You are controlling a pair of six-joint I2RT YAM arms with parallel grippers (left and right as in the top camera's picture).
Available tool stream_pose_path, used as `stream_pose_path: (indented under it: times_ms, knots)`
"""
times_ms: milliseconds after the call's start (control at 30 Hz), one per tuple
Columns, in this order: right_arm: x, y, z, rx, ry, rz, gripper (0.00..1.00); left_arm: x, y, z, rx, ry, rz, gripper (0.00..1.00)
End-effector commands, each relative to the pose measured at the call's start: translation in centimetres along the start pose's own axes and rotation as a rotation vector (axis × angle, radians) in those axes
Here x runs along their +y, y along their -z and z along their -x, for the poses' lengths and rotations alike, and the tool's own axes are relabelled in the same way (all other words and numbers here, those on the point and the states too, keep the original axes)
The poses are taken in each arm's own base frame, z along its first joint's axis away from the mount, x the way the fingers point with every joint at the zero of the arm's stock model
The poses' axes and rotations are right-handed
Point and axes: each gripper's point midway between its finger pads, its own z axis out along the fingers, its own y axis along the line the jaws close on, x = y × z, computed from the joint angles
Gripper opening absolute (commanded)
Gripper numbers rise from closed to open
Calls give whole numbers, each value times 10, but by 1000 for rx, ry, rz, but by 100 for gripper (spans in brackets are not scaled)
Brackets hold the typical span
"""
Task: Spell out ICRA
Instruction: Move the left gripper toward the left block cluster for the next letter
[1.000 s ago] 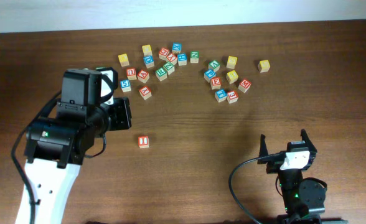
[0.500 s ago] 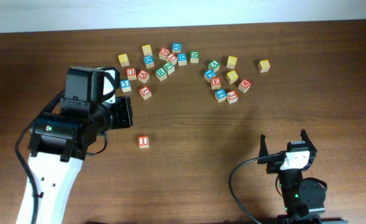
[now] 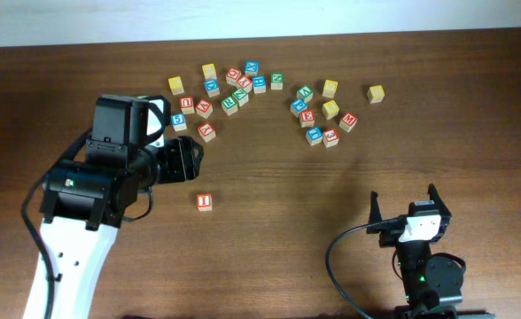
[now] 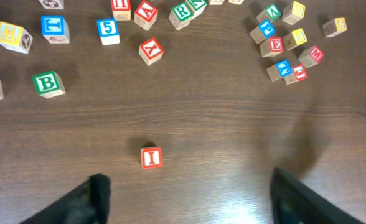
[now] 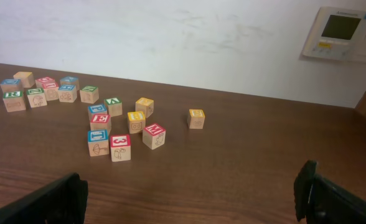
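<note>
The red I cube (image 3: 205,201) lies alone on the brown table (image 3: 287,204), apart from the other cubes. In the left wrist view the I cube (image 4: 150,157) sits just ahead of my left gripper (image 4: 189,208), which hovers open and empty. From overhead the left gripper (image 3: 192,160) is just up and left of it. The red A (image 4: 146,11) and green R (image 4: 182,12) sit in the far left cluster. I cannot read which yellow cube is the C. My right gripper (image 3: 404,200) is open and empty at the near right.
Two loose clusters of letter cubes lie at the back: a left cluster (image 3: 221,93) and a right cluster (image 3: 322,113). One yellow cube (image 3: 376,93) sits apart at the far right. A green B cube (image 4: 48,84) lies left in the left wrist view.
My left gripper's jaws have spread from shut to open above the table near the I cube. The right arm has not moved.
</note>
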Motion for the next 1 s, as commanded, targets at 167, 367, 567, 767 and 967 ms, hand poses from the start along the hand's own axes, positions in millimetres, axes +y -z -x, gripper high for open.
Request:
stream_pose_path:
  times_ms: [167, 367, 567, 767, 967]
  knots:
    - [-1, 0, -4, 10, -5, -4, 98, 36, -2, 7, -49, 155, 175, 99]
    - [-1, 0, -4, 10, -5, -3, 98, 80, 6, 15, -78, 293, 249, 99]
    - [-1, 0, -4, 10, -5, -3, 98, 130, 20, 8, -77, 432, 345, 99]
    - [-1, 0, -4, 10, -5, -3, 98, 155, 29, 2, -81, 508, 393, 99]
    - [-1, 0, -4, 10, -5, -3, 98, 155, 29, -7, -44, 514, 400, 99]
